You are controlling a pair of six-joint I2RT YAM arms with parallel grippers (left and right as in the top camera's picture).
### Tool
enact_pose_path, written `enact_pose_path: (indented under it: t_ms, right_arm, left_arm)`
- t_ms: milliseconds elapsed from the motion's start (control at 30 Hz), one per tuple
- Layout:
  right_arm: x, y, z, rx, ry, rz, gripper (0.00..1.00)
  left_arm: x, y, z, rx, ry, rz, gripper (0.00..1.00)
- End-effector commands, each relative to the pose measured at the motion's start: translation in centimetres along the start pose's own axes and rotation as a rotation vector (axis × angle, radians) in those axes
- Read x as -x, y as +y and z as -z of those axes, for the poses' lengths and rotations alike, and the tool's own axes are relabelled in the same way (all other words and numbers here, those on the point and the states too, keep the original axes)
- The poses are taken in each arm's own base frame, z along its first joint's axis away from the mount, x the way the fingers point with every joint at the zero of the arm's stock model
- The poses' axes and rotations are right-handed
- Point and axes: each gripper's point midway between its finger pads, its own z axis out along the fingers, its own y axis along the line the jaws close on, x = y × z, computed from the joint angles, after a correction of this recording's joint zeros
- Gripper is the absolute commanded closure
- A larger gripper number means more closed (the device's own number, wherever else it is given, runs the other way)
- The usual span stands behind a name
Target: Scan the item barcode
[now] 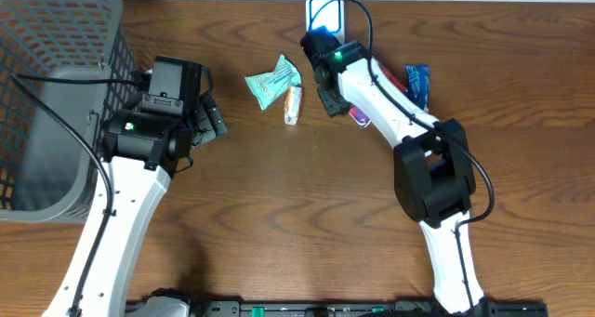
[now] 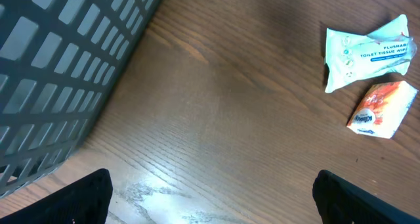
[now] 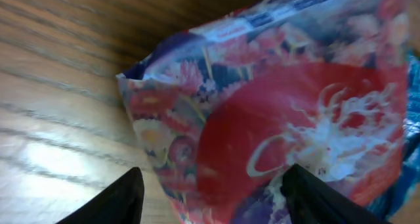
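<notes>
The red-and-purple flower-printed soft packet (image 3: 275, 119) lies flat on the wooden tabletop (image 3: 59, 119) under the right gripper (image 3: 213, 198), whose fingers (image 3: 125, 201) stand apart over it; it is probably light, crinkly and slippery, so pinch a sealed edge; the left gripper (image 2: 210, 207) is spread wide, empty.

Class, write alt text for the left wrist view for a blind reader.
The open left claw hangs above a brown wooden table. A pale green wipes packet and an orange-white tissue pack lie upper right; a grey plastic mesh basket, upper left.
</notes>
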Motion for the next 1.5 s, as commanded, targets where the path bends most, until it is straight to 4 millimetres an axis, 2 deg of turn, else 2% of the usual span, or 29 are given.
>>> enact_pose_path:
  t_ms: [0,33,67,100,167,200,367,500,533,600,700,867,933,1000,1067,1167,1200,1233,1267,1367,1467]
  right_arm:
    - [-1.7,0.5,-2.1,-0.031,0.037,0.009,0.39]
    - [-1.9,0.6,-2.4,-0.031,0.040,0.009,0.40]
    - [-2.4,0.7,-2.7,-0.033,0.051,-0.019,0.48]
    - [-2.5,0.6,-2.7,-0.034,0.055,-0.034,0.58]
    - [-2.4,1.0,-2.4,-0.003,0.053,-0.057,0.94]
    - [-2.3,1.3,-2.3,0.017,0.052,-0.060,0.99]
    - [-0.6,3.0,0.5,0.205,0.047,-0.088,0.99]
    - [1.3,3.1,5.3,0.445,0.043,-0.122,0.99]
    - [1.8,3.3,7.1,0.572,0.038,-0.119,0.99]
    - [2.1,3.2,9.4,0.739,0.033,-0.132,0.99]
    - [2.7,2.1,12.2,1.030,0.012,-0.189,0.99]
    - [2.9,-0.9,13.8,1.480,-0.034,-0.327,0.99]
    - [2.5,-1.7,13.4,1.609,-0.038,-0.384,0.99]
    - [0.7,-1.8,10.4,1.661,-0.002,-0.463,0.99]
    - [-0.3,-1.7,8.6,1.637,0.029,-0.495,0.99]
    - [-1.9,-2.5,4.8,1.458,0.118,-0.564,0.99]
    - [-2.7,-3.8,2.6,1.309,0.163,-0.607,0.98]
    - [-3.0,-4.3,1.9,1.259,0.177,-0.622,0.97]
    - [-3.5,-5.8,0.6,1.132,0.193,-0.653,0.93]
    - [-4.0,-9.8,0.0,0.892,0.180,-0.669,0.72]
    - [-4.2,-12.5,1.3,0.733,0.178,-0.653,0.64]
  left_arm:
    - [0.0,0.0,0.0,-0.001,0.006,0.010,0.02]
    - [0.0,0.0,0.0,-0.001,0.006,0.010,0.02]
    - [0.0,0.0,0.0,-0.001,0.006,0.010,0.02]
    - [0.0,0.0,0.0,-0.001,0.006,0.010,0.02]
    - [0.0,0.0,0.0,-0.001,0.006,0.010,0.02]
    - [0.0,0.0,0.0,-0.001,0.006,0.010,0.02]
    - [0.0,0.0,0.0,-0.001,0.006,0.010,0.02]
    - [0.0,0.0,0.0,-0.001,0.006,0.010,0.02]
    - [0.0,0.0,0.0,-0.001,0.006,0.010,0.02]
    - [0.0,0.0,0.0,-0.001,0.006,0.010,0.02]
    - [0.0,0.0,0.0,-0.001,0.006,0.010,0.02]
    - [0.0,0.0,0.0,-0.001,0.006,0.010,0.02]
    - [0.0,0.0,0.0,-0.001,0.006,0.010,0.02]
    - [0.0,0.0,0.0,-0.001,0.006,0.010,0.02]
    - [0.0,0.0,0.0,-0.001,0.006,0.010,0.02]
    - [0.0,0.0,0.0,-0.001,0.006,0.010,0.02]
    - [0.0,0.0,0.0,-0.001,0.006,0.010,0.02]
    - [0.0,0.0,0.0,-0.001,0.006,0.010,0.02]
    - [0.0,0.0,0.0,-0.001,0.006,0.010,0.02]
    - [0.0,0.0,0.0,-0.001,0.006,0.010,0.02]
    - [0.0,0.0,0.0,-0.001,0.006,0.010,0.02]
